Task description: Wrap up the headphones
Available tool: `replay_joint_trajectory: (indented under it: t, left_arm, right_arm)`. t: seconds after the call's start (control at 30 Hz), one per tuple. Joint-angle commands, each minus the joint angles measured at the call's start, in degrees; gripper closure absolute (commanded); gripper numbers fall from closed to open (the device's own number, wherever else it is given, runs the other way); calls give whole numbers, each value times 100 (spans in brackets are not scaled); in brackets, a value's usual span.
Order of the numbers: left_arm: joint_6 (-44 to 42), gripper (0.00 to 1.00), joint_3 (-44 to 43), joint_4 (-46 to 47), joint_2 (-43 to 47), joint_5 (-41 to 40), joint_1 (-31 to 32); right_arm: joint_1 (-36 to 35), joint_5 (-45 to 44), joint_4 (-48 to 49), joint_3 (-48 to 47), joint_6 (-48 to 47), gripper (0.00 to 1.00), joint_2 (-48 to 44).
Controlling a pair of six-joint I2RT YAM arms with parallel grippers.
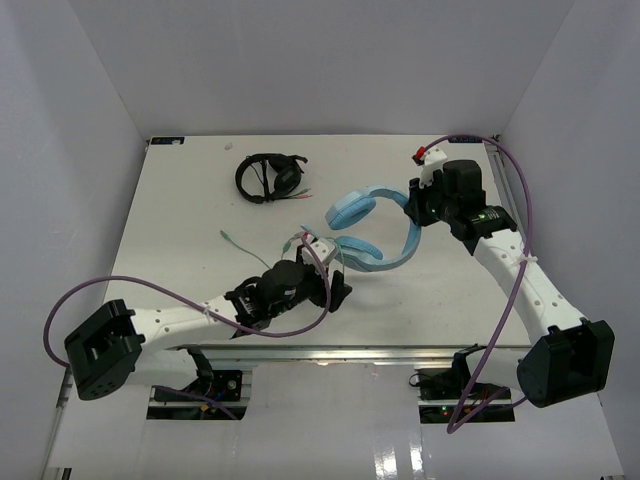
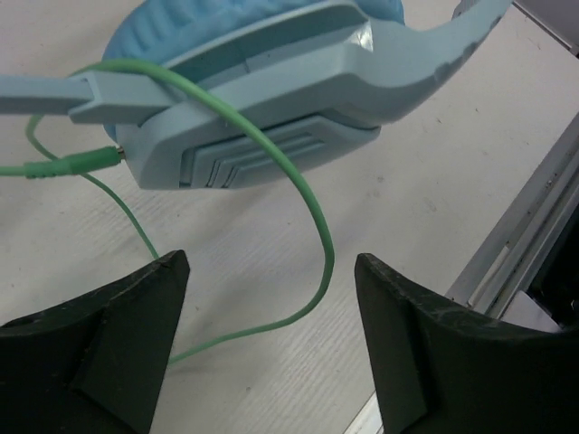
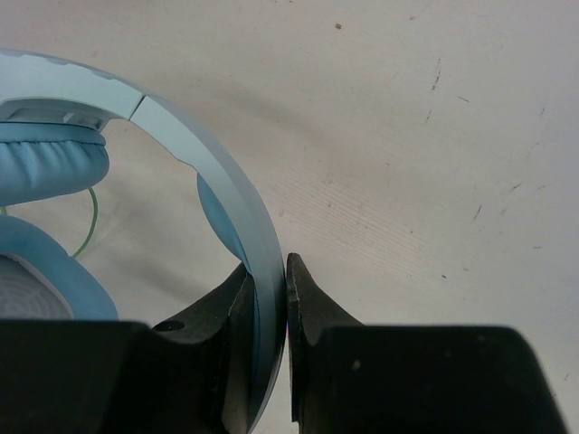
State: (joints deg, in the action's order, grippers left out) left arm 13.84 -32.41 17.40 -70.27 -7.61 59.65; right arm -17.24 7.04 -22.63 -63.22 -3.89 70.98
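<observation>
The light blue headphones (image 1: 375, 225) are held up above the middle of the table, band to the right. My right gripper (image 1: 414, 205) is shut on the band (image 3: 237, 203), which runs between its two fingers. My left gripper (image 1: 325, 262) is open and empty beside the near ear cup (image 2: 262, 81). The thin green cable (image 2: 312, 203) loops over that cup and down between the open fingers, touching neither. Its plug end (image 2: 68, 165) sits by the cup's left side. A loose cable end (image 1: 230, 240) trails left on the table.
Smaller black headphones (image 1: 268, 177) with a thin cable lie at the back, left of centre. White walls close in the table on three sides. The table's metal front rail (image 2: 525, 235) runs along the near edge.
</observation>
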Motion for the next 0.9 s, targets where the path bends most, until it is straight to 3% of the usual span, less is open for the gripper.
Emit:
replay_joint_trajectory:
  t: [0.0,0.07,0.17,0.27,0.37,0.5,0.67,0.87]
  left_arm:
    - [-86,21,-389,237,-304,-278,47]
    - [-30,35,-480,222,-473,-92,47]
    - [92,64,-593,161,-501,234,47]
    - [222,87,-772,-253,-271,433,47]
    - [267,99,-1067,-986,238,521,47]
    - [203,100,-1699,-2066,1049,464,-106]
    - [146,100,-2782,-3652,1272,668,-740]
    - [302,100,-2779,-4457,1316,1348,-1605]
  right_arm:
    - [60,387,391,-278,328,92,-231]
    - [70,387,391,-278,335,92,-257]
    - [96,345,391,-257,324,92,-282]
    - [107,195,400,-226,225,92,-278]
    - [107,-23,425,-176,32,92,-294]
    - [107,-134,534,0,-348,92,-392]
    - [115,77,630,272,-686,92,-650]
    - [152,251,722,265,-491,92,-948]
